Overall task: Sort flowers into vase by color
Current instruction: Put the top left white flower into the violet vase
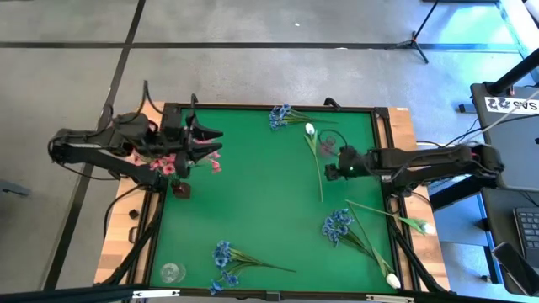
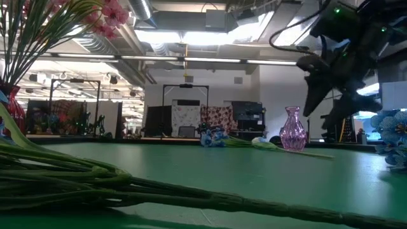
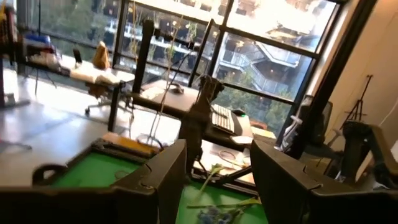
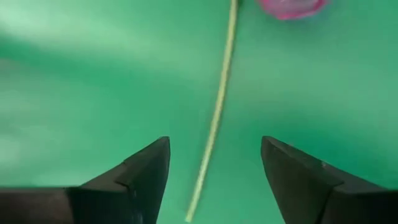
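A white tulip (image 1: 309,129) lies on the green table (image 1: 253,210), its long stem (image 1: 318,168) running toward the near edge. My right gripper (image 1: 331,171) hovers open over that stem; in the right wrist view the stem (image 4: 217,112) lies between the fingers of my right gripper (image 4: 214,142), untouched. A pink glass vase (image 1: 326,150) stands just beyond. My left gripper (image 1: 215,143) is open and empty above the pink flowers (image 1: 164,164), which stand in a dark red vase (image 1: 181,189) at the table's left edge.
Blue sprigs lie at the far edge (image 1: 280,115), near right (image 1: 337,225) and near left (image 1: 223,257). White tulips lie at the right edge (image 1: 417,223) and the near right corner (image 1: 392,280). A clear glass vase (image 1: 172,272) stands at the near left corner.
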Robot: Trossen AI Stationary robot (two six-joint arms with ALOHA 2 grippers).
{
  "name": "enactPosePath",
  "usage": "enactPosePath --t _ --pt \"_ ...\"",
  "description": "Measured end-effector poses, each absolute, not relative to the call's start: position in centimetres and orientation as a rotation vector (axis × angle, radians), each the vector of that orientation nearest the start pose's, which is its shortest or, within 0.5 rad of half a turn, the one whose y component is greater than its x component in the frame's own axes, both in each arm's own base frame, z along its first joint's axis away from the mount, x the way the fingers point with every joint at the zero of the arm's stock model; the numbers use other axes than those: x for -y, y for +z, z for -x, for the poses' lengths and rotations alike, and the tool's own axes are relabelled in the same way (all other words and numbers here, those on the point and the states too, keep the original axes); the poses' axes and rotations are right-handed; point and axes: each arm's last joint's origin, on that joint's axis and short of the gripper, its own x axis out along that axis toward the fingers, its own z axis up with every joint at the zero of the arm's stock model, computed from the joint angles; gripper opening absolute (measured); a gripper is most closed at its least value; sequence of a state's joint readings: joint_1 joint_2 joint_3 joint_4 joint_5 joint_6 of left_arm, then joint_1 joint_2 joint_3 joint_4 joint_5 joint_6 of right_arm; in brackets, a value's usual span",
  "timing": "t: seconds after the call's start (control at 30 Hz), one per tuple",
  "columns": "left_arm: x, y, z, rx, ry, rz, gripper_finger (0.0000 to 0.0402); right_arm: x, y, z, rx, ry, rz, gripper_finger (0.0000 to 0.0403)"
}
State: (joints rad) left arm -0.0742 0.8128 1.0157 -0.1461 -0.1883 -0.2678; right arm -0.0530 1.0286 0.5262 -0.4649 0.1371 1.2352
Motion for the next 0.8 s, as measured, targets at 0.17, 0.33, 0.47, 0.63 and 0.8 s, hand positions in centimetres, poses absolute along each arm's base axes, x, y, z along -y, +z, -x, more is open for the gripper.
enactPosePath --t 0.17,0.33,0.47,0.63,0.8 --pt "0.6 41.2 -15.1 0.087 0.106 0.223 0.0174 -0.7 16.6 -20.6 -0.699 -0.754 -1.108 0.0208" --pt "0.5 40.8 -14.6 0.041 0.111 0.203 0.0174 -2.2 14.2 -22.1 -0.816 -0.832 -1.095 0.0157" --pt "0.5 40.5 -14.4 0.009 0.114 0.198 0.0174 -2.6 14.0 -23.8 -0.857 -0.897 -1.054 0.0115" --pt "0.5 40.2 -14.1 -0.025 0.117 0.193 0.0174 -2.7 13.6 -25.2 -0.93 -0.973 -0.989 0.0059" --pt "0.5 39.8 -13.8 -0.07 0.115 0.189 0.0174 -3.4 13.2 -25.5 -1.012 -0.967 -0.976 0.0007"
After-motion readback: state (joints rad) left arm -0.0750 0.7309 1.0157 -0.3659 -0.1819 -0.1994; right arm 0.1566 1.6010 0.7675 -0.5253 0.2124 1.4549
